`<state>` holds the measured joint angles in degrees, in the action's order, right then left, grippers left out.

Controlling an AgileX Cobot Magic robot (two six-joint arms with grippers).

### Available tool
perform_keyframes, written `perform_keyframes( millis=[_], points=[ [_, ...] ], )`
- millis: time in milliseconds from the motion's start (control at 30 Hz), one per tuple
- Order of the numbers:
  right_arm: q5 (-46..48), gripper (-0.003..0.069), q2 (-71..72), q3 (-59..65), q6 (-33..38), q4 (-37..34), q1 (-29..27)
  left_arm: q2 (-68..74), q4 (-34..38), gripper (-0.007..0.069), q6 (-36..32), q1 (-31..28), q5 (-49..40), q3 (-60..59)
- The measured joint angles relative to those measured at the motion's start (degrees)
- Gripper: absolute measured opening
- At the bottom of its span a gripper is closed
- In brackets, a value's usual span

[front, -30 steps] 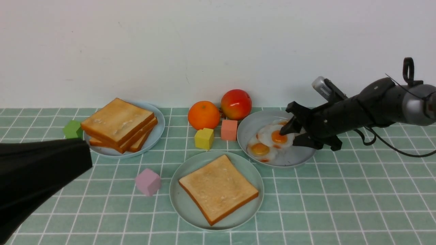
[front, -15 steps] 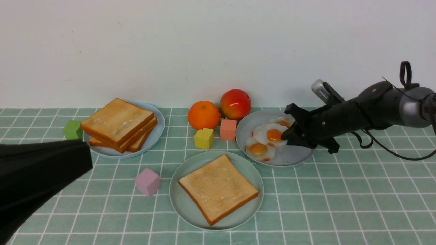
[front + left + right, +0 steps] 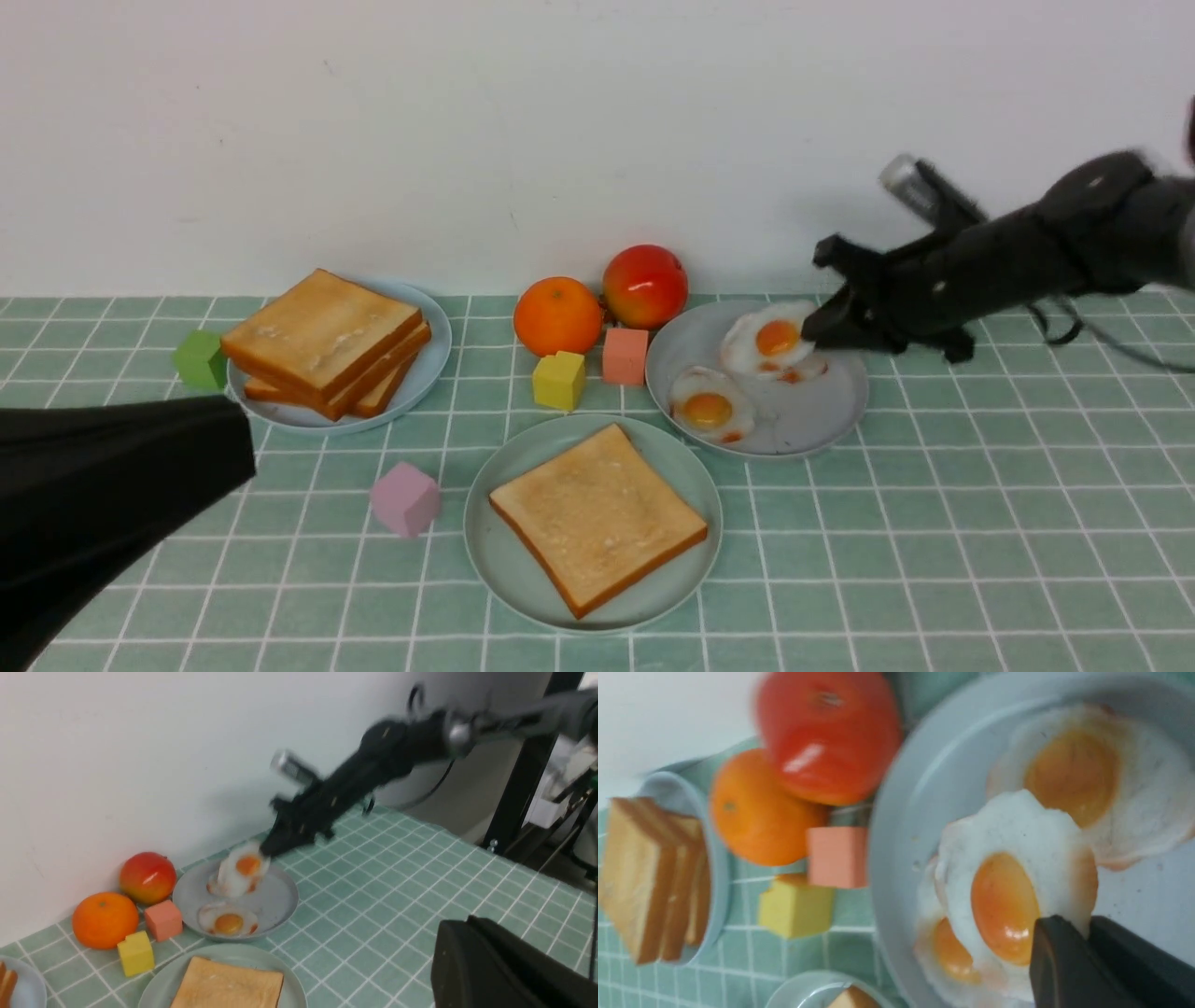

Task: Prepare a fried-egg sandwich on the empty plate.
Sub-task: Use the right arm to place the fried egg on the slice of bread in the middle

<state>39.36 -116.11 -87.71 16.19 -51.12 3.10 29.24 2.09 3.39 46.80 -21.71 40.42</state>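
Observation:
A mint-green plate (image 3: 485, 551) at the front centre holds one golden toast slice (image 3: 597, 523). My right gripper (image 3: 814, 334) is shut on the rim of a white, orange-yolked fried egg (image 3: 773, 341). The egg hangs tilted just above the far side of the grey plate (image 3: 826, 415). In the right wrist view the egg's white edge (image 3: 1017, 830) sits pinched between the dark fingers (image 3: 1057, 961). Another egg (image 3: 709, 408) lies flat on the grey plate. My left gripper (image 3: 453, 926) is shut and empty, high at the front left, away from the plates.
A light-blue plate (image 3: 434, 359) at the back left carries a toast stack (image 3: 327, 341). An orange (image 3: 558, 315) and a red apple (image 3: 646, 285) stand by the wall. Yellow (image 3: 559, 380), salmon (image 3: 627, 356), green (image 3: 199, 357) and pink (image 3: 405, 498) cubes lie about.
My right gripper closed on the upper egg, then rose, lifting the egg off the grey plate. The left arm stayed put.

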Motion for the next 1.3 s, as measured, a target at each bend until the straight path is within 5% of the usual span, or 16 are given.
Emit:
perform_keyframes(
  millis=[300, 433, 667, 1033, 1300],
  points=[
    [9.62, 0.0038, 13.78, 5.2, 0.87, 4.66, 1.11, 0.06, -5.94, -0.0014, 5.28, 0.0, -6.58, 0.0],
    [10.39, 0.0031, 19.96, 12.2, 1.66, 3.84, 7.83, 0.06, -12.18, -0.0013, 11.98, 0.0, -7.41, 0.0],
    [3.88, 0.0024, 17.44, 17.73, 4.77, -4.49, 20.17, 0.06, -17.77, -0.0013, 19.44, 0.0, -8.03, 0.0],
    [-0.44, 0.002, 7.67, 17.75, 15.15, -24.79, 21.49, 0.06, -17.9, -0.0013, 20.77, 0.0, -9.99, 0.0],
    [-1.35, 0.0044, 6.43, 17.8, 16.94, -27.32, 21.49, 0.06, -17.84, -0.0013, 20.77, 0.0, -9.99, 0.0]
  ],
)
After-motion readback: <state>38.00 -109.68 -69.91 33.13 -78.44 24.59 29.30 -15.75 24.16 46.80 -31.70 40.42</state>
